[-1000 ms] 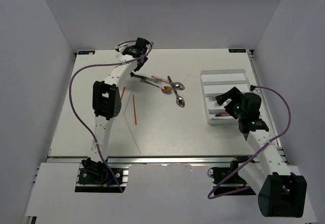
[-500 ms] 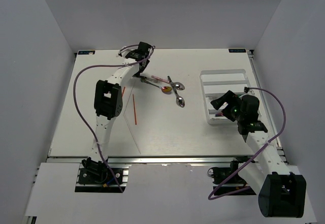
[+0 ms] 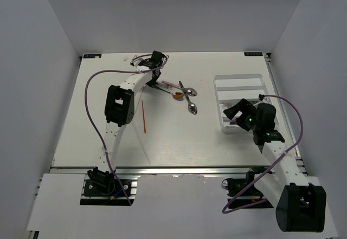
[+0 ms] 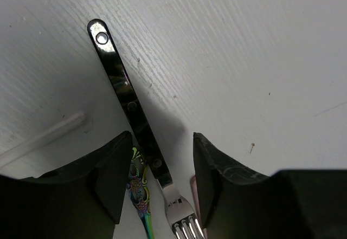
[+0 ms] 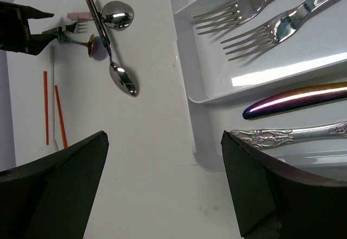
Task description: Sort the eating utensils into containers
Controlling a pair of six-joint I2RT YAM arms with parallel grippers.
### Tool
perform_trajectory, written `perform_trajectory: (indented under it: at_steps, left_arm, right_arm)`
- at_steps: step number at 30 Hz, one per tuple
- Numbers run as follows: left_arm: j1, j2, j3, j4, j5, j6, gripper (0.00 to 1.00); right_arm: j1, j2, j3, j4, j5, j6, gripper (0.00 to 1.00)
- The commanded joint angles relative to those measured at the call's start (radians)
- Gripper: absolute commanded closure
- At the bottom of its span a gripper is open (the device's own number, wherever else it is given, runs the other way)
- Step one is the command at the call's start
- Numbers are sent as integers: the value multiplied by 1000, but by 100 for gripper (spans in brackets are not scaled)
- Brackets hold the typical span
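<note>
My left gripper (image 3: 154, 79) is open and low over the table at the back. Its jaws stand on either side of a black-handled fork (image 4: 133, 111), whose silver tines point right, toward the spoons. An iridescent handle (image 4: 139, 193) lies beside the fork. Two silver spoons (image 3: 188, 91) (image 3: 192, 108) and a gold-bowled spoon (image 3: 177, 95) lie just right of it. A red chopstick (image 3: 143, 117) lies nearer me. My right gripper (image 3: 235, 112) is open and empty, hovering at the near left corner of the white tray (image 3: 238, 79). The tray holds two forks (image 5: 244, 14), a purple handle (image 5: 295, 99) and an ornate silver handle (image 5: 293, 135).
A white chopstick (image 4: 43, 139) lies left of the fork. In the right wrist view two red chopsticks (image 5: 45, 106) lie at the far left, and the tray's wall (image 5: 184, 71) runs down the middle. The left arm's elbow (image 3: 119, 104) hangs over the table's left half.
My left gripper has shifted right and come down over the fork's handle. My right gripper has drawn back from over the tray toward its near left corner.
</note>
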State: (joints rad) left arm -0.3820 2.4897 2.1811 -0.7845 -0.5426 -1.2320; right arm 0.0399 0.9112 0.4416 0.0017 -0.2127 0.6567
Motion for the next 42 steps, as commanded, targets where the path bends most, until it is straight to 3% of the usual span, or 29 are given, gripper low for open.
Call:
perform_trajectory:
  at_steps: [1, 5, 12, 20, 30, 36, 42]
  left_arm:
    - [-15, -12, 19, -16, -66, -92, 44]
    - [-18, 6, 22, -16, -77, -92, 51]
    - [-17, 38, 32, -21, -74, -84, 52]
    - [-18, 57, 29, -42, -56, -5, 63]
    - [-18, 61, -44, -10, -13, 45, 100]
    - [-17, 2, -63, 83, 12, 43, 100]
    - [-26, -172, -209, 242, 41, 52, 100]
  right_arm:
    - [3, -6, -12, 50, -17, -20, 11]
    - [3, -5, -15, 57, -22, -22, 11]
    - [3, 8, -34, 84, -28, -23, 11]
    - [3, 26, -32, 100, -42, -16, 11]
    - [3, 0, -46, 109, -45, -5, 11]
    - [3, 5, -63, 133, -56, -6, 11]
    - [3, 24, -73, 280, -232, -43, 11]
